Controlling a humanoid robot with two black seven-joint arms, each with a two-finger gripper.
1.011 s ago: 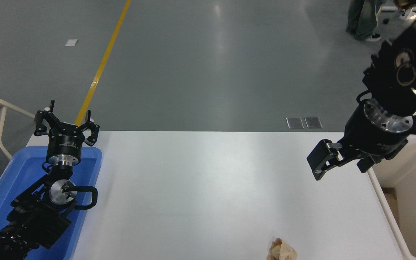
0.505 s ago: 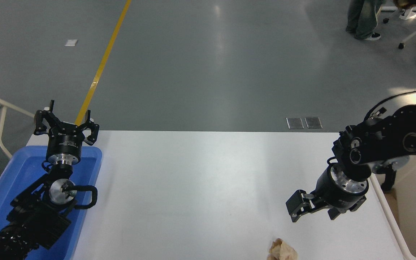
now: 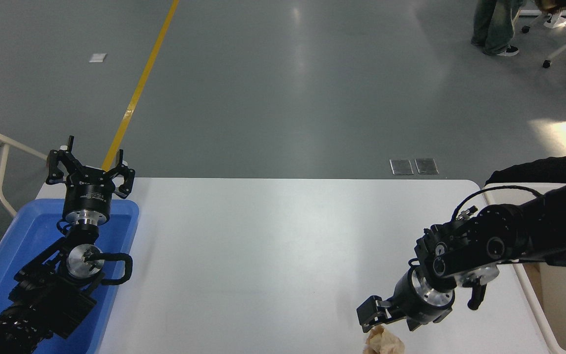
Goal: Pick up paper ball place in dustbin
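Paper ball [image 3: 384,341] lies just below right gripper [image 3: 379,319].

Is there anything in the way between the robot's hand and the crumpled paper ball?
Nothing visible is. The right gripper hangs just above the paper ball at the table's near edge, with no object between them. The table between the ball and the dustbin on the right also looks bare. The left gripper sits parked over the blue tray.

Surface: white rectangular table [image 3: 273,246].
On it: crumpled tan paper ball [image 3: 384,341], just below the right gripper [image 3: 379,314]; shallow blue plastic tray [image 3: 22,241], under the left gripper [image 3: 88,169].
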